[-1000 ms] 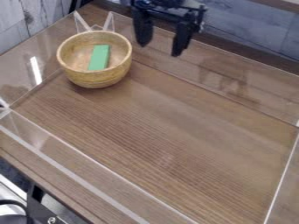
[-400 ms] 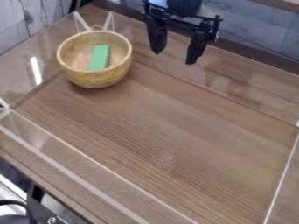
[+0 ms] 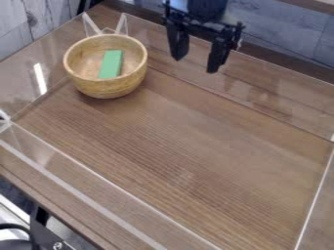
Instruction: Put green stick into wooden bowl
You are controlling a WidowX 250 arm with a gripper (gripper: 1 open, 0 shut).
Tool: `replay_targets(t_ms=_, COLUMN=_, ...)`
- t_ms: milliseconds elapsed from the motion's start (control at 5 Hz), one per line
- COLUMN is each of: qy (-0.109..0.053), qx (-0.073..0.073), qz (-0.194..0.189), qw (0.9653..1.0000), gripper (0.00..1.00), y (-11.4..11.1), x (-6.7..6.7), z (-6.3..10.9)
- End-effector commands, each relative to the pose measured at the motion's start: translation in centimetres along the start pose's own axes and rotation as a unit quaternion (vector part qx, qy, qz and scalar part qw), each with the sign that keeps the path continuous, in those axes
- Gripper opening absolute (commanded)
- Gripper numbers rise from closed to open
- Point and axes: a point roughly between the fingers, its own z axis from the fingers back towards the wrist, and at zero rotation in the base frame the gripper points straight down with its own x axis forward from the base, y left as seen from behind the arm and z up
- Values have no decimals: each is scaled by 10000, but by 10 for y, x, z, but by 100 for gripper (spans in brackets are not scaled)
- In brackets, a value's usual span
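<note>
- bright green rectangular stick (image 3: 112, 63): lying inside the round light tan wooden bowl (image 3: 105, 67), upper left of the frame.
- black two-fingered gripper (image 3: 198, 54): spread wide, gripping nothing, top centre-right.
- could clip the bowl's rim and tip it, if swung low towards the left.
- could spoil a finished placement, if reaching in again needlessly.
- cut off by the top edge: most of the arm.
- hard to make out: finger ends, blurred.
</note>
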Motion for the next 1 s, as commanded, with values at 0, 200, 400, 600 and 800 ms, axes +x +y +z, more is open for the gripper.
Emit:
replay_targets(t_ms=0, qy=-392, qx=107, qz=-125, qw=9991, gripper=100, y=6, x=8, z=7)
replay_targets(t_ms=200, qy=-495, qx=150, qz=-207, qw=9984, gripper=100, y=4, x=9, z=1)
replay_targets(t_ms=400, qy=-536, qx=146, qz=-411, qw=9976, gripper=100, y=6, x=12, z=-2)
replay_targets(t_ms=600, qy=-574, qx=159, qz=-493, qw=9970, gripper=100, y=7, x=13, z=-4)
replay_targets(t_ms=800, qy=-605, qx=177, qz=-298, qw=9976, gripper=100, y=5, x=20, z=1)
